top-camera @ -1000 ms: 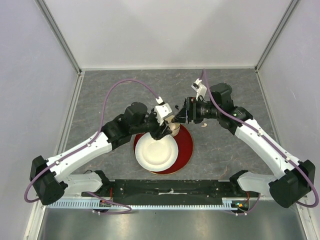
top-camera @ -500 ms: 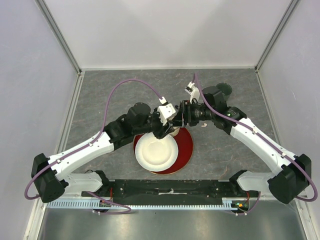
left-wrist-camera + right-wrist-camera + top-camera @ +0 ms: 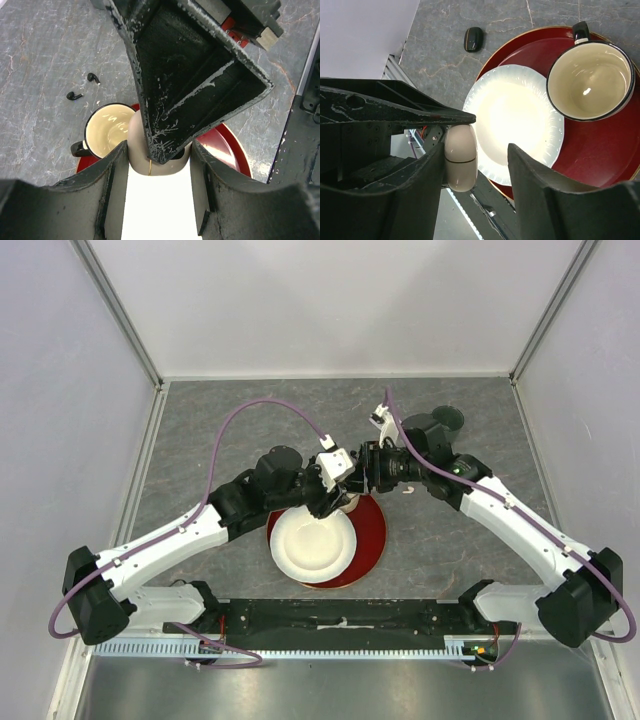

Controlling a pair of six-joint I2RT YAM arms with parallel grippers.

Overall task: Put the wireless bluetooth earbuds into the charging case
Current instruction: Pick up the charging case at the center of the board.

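Note:
My left gripper (image 3: 159,150) is shut on the charging case (image 3: 166,167), a closed beige pill-shaped case with a thin seam, held above the white plate (image 3: 312,543). My right gripper (image 3: 477,156) stands open around the same case (image 3: 460,158). Its left finger touches the case and its right finger (image 3: 530,170) is a gap away. In the top view both grippers (image 3: 337,496) (image 3: 359,476) meet over the red tray's far edge. Two black earbuds (image 3: 75,95) (image 3: 93,77) lie on the grey table beyond the mug. A tiny white earbud (image 3: 407,489) lies under the right arm.
A red round tray (image 3: 600,155) carries the white plate (image 3: 520,125) and a cream mug with a black rim (image 3: 590,80). A small black oval case (image 3: 473,39) lies on the table past the tray. Grey walls enclose the table on three sides.
The right gripper has swung left to the left gripper and narrowed its jaws around the case. The left gripper has kept its hold and shifted slightly.

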